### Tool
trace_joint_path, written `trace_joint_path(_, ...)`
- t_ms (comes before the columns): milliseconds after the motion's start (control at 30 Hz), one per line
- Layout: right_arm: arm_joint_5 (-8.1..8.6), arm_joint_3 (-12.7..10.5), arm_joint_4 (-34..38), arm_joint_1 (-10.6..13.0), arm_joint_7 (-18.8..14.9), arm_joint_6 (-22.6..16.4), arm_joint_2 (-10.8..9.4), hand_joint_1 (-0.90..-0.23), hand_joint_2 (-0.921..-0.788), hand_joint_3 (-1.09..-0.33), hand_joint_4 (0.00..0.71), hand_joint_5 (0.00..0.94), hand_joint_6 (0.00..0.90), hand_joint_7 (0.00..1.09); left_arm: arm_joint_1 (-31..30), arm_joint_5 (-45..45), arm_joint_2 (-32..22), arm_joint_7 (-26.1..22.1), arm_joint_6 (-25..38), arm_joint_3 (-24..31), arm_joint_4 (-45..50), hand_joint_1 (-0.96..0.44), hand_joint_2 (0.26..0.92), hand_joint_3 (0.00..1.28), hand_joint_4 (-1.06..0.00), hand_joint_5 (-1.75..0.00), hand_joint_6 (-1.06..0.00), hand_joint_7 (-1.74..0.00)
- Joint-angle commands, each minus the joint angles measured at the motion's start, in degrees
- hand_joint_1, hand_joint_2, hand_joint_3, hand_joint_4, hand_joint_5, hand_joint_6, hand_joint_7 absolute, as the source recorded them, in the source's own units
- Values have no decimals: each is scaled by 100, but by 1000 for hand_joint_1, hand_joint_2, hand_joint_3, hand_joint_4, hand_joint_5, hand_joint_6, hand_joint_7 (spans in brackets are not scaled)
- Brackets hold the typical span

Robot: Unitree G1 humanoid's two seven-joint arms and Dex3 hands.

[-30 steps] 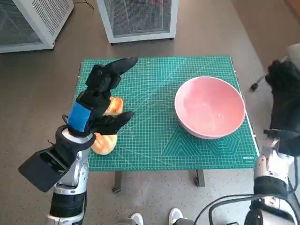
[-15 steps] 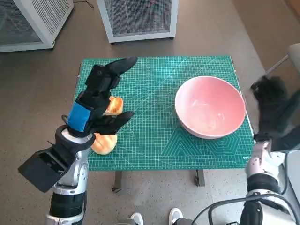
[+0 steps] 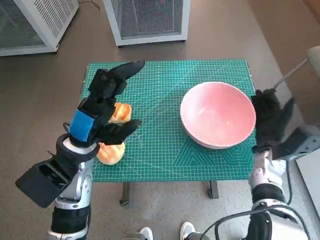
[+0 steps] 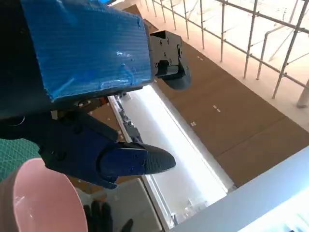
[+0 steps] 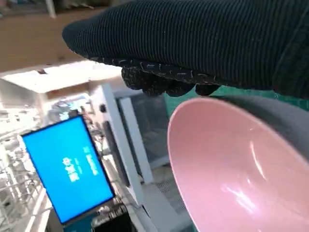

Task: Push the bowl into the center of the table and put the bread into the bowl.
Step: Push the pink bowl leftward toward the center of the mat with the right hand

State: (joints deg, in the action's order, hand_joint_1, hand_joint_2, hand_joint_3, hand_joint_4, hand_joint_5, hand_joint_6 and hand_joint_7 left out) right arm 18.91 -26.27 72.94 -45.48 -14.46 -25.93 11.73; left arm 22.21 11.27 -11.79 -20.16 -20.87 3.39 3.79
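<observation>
pressing the pink bowl's (image 3: 218, 115) rim, right hand (image 3: 270, 120) spread; left hand (image 3: 102, 107) empty, splayed above bread (image 3: 111, 152); white cabinets (image 3: 147, 20) beyond.

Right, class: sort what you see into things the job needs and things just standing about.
Needed for the job:
- pink bowl
- bread
- green mat on the table
- left hand
- right hand

Just standing about:
- white mesh cabinets
- blue screen

Even bright indoor light, soft shadows, wide-angle edge bending, blown-out wrist-view glare.
</observation>
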Motion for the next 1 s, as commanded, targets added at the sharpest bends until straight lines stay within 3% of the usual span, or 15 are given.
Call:
trace_joint_path(33,17,-59,134,-49,94,221,-157,-380,-921,-636,249,2,62,482,-111,3,-73,12,29,69,127,-533,921,378,-38,-508,1,-720)
trace_joint_path(300,13,-106,172,-204,83,361,-347,-376,-921,-630,271,12,63,468,-203,-34,-97,53,-18,122,170,-537,921,372,-97,-414,1,-707)
trace_joint_path(533,108,-214,180,-363,-17,440,-522,-397,-921,-619,289,12,84,418,-263,-52,-124,76,-74,184,162,-539,921,368,-139,-340,1,-700)
trace_joint_path(767,131,-228,194,-515,-125,462,-732,-403,-921,-621,248,1,92,416,-326,-91,-117,108,-168,219,122,-544,921,365,-179,-266,0,-691)
trace_joint_path(1000,72,-183,212,-615,-147,476,-881,-386,-921,-646,209,0,43,502,-355,-151,-108,164,-241,220,101,-537,921,363,-216,-197,-11,-670)
